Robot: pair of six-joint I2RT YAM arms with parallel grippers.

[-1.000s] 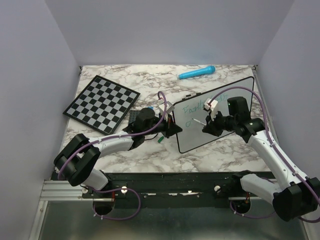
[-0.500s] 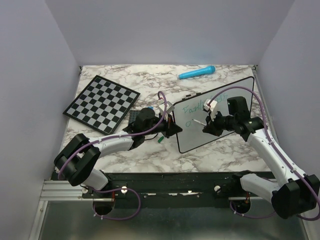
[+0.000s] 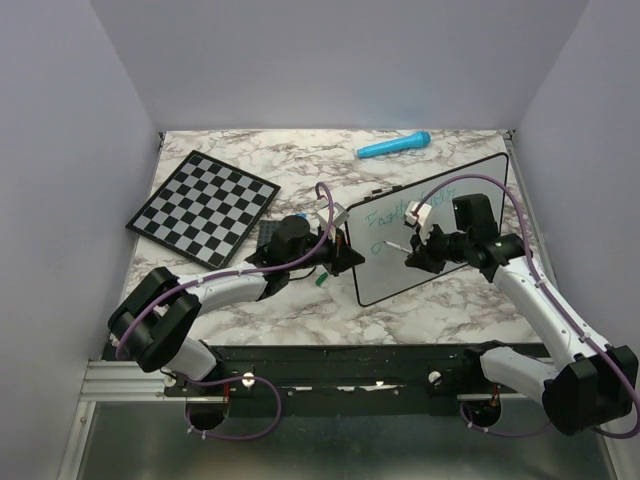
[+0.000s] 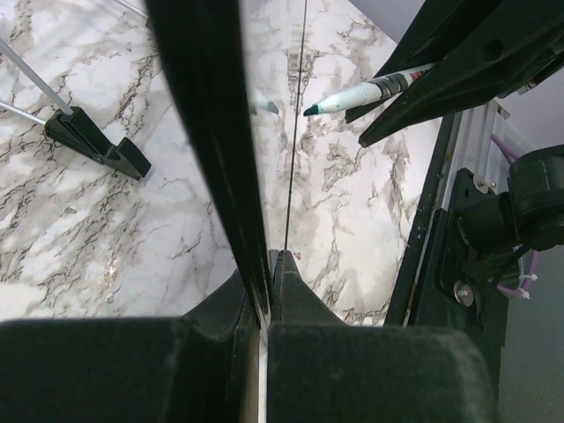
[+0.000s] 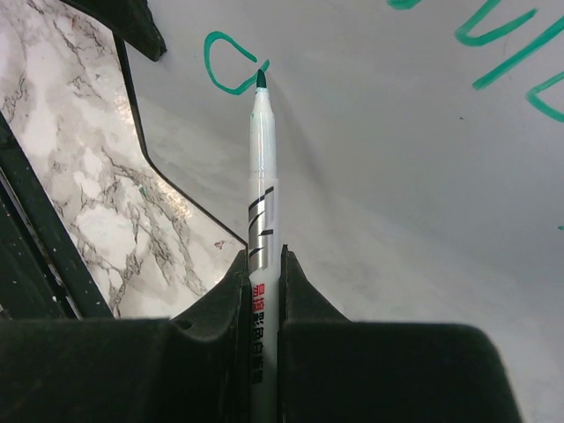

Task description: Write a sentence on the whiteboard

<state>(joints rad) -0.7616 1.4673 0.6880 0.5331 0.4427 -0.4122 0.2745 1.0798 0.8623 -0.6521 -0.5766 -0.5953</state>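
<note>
Barely anything has moved: the right arm has crept a touch along the whiteboard (image 3: 440, 275), which stands tilted mid-table, its left edge pinched in the left gripper (image 3: 343, 258). The right gripper (image 3: 416, 254) is closed on the marker (image 5: 263, 176), tip at the first curl of the second line of the sentence (image 3: 388, 217). I'd say the stroke wants light, even pressure, with the left holding the board dead steady.

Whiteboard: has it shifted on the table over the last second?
No. The whiteboard sits at the same angle and spot relative to the chessboard, one edge clamped in the left gripper.
</note>
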